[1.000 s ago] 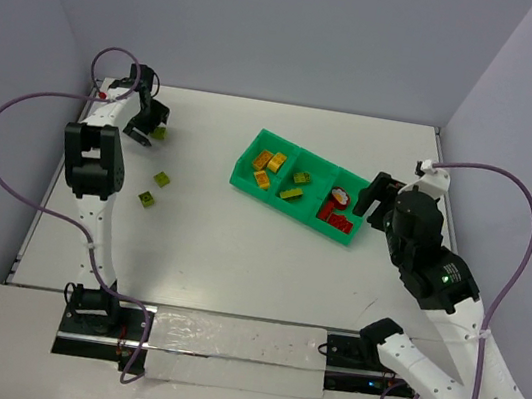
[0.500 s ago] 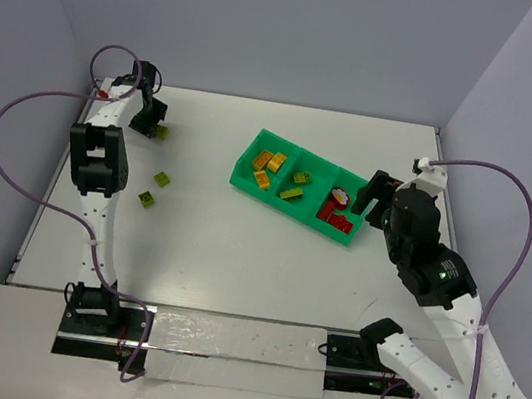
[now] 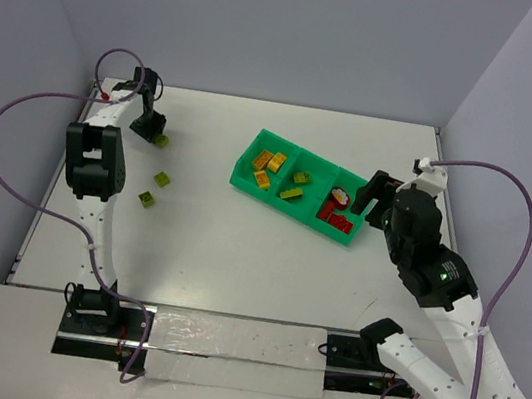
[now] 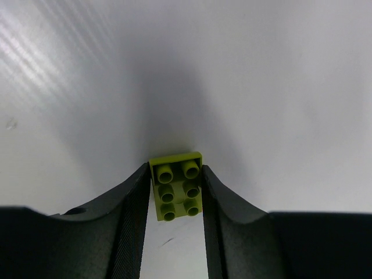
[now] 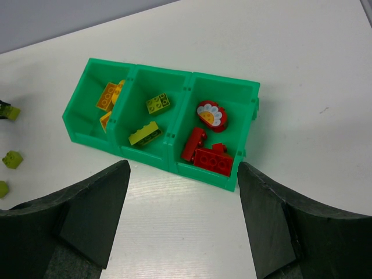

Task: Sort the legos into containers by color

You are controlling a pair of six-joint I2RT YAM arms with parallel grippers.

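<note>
My left gripper point(image 3: 153, 131) point(image 4: 175, 170) is at the table's far left, shut on an olive-green lego point(image 4: 176, 186) point(image 3: 162, 140) that lies on the table, a finger pressed to each side. Two more olive-green legos point(image 3: 163, 179) point(image 3: 148, 199) lie loose nearer the arm. The green tray point(image 3: 248, 185) point(image 5: 148, 158) holds yellow-orange legos point(image 5: 107, 96) in its left container, olive ones point(image 5: 158, 103) in the middle, and red ones point(image 5: 212, 160) with a round red piece point(image 5: 210, 114) on the right. My right gripper point(image 3: 374, 191) point(image 5: 183, 167) hangs open just right of the tray, holding nothing.
A purple cable point(image 3: 15, 119) loops off the left arm past the table's left edge. Grey walls close in the back and both sides. The right arm's cable point(image 3: 513, 269) arcs along the right wall.
The left gripper's jaws have closed from wide apart onto the olive-green lego at the far left. The right arm has stayed where it was.
</note>
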